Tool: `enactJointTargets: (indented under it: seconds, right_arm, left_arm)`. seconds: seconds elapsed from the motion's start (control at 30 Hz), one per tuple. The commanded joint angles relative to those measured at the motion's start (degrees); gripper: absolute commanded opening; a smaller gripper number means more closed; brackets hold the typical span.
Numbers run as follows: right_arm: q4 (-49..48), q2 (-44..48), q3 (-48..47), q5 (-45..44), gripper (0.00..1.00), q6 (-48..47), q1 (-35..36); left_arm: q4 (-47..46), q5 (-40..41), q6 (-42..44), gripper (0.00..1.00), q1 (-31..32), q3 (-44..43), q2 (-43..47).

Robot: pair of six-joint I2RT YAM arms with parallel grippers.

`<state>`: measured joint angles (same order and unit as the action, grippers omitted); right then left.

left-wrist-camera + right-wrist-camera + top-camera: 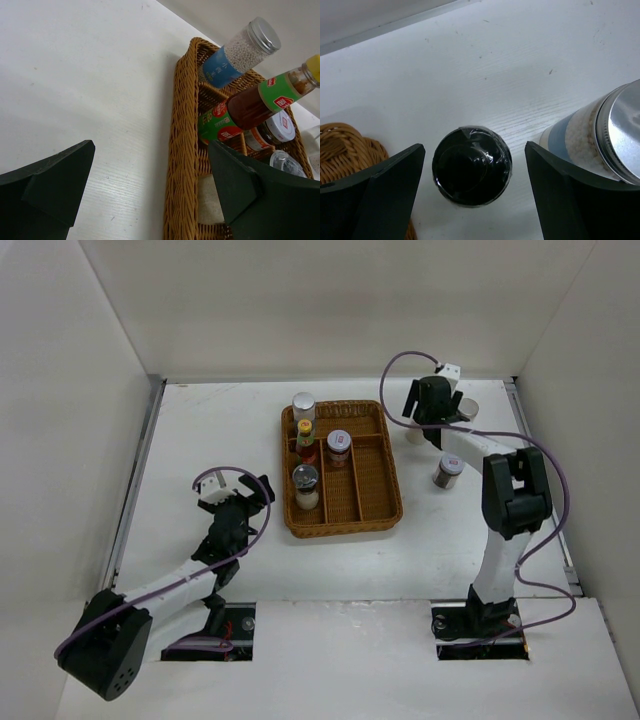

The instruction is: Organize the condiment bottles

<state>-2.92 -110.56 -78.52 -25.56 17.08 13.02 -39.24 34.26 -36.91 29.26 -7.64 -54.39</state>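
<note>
The brown wicker tray (pixel 385 490) holds a silver-lidded jar (pixel 303 405), a yellow-capped dark sauce bottle (pixel 305 436), a red-labelled jar (pixel 339 446) and a shaker (pixel 306 486). My right gripper (pixel 432 405) is open above a black-capped bottle (pixel 471 166), and the cap sits between its fingers (pixel 380 190) without touching them. A blue-banded pale jar (pixel 592 135) with a silver lid stands just to the right. A white-lidded jar (pixel 448 470) stands on the table right of the tray. My left gripper (pixel 258 490) is open and empty, left of the tray.
The left wrist view shows the tray's left rim (pixel 182 150) just ahead of the left gripper (pixel 150 150), with the sauce bottle (pixel 255 105) and a blue-labelled jar (pixel 240 52) behind it. White walls enclose the table on three sides.
</note>
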Motion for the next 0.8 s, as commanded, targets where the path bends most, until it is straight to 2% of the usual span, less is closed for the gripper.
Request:
enactJointTargets:
  seconds: [0.0, 0.13, 0.23, 0.33, 0.57, 0.77]
  right_arm:
    - [-0.33, -1.14, -3.48, 2.09, 0.85, 0.94, -0.49]
    - [-0.16, -1.41, -3.22, 2.62, 0.78, 0.85, -0.23]
    - [0.02, -0.71, -3.22, 2.45, 0.60, 0.76, -0.23]
    - [-0.86, 2.62, -2.17, 1.66, 0.52, 1.29, -0.23]
    - [-7.01, 16.68, 4.50, -1.94, 0.51, 1.29, 2.75]
    - [-9.47, 24.95, 14.61, -2.65, 0.52, 2.78, 13.20]
  left_arm:
    - [-2.50, -0.68, -0.54, 1.00, -0.56, -2.20, -0.71]
    - [-2.50, -0.69, -0.54, 1.00, -0.30, -2.03, 0.16]
    - [-2.50, -0.69, -0.54, 1.00, -0.56, -2.20, -0.80]
    - [-2.50, -0.86, -0.54, 1.00, -0.12, -2.38, -0.72]
    - [-2.50, -0.69, -0.54, 1.00, -0.56, -1.94, 0.60]
    - [-1.89, -0.86, -0.71, 1.00, -1.79, -1.15, 3.06]
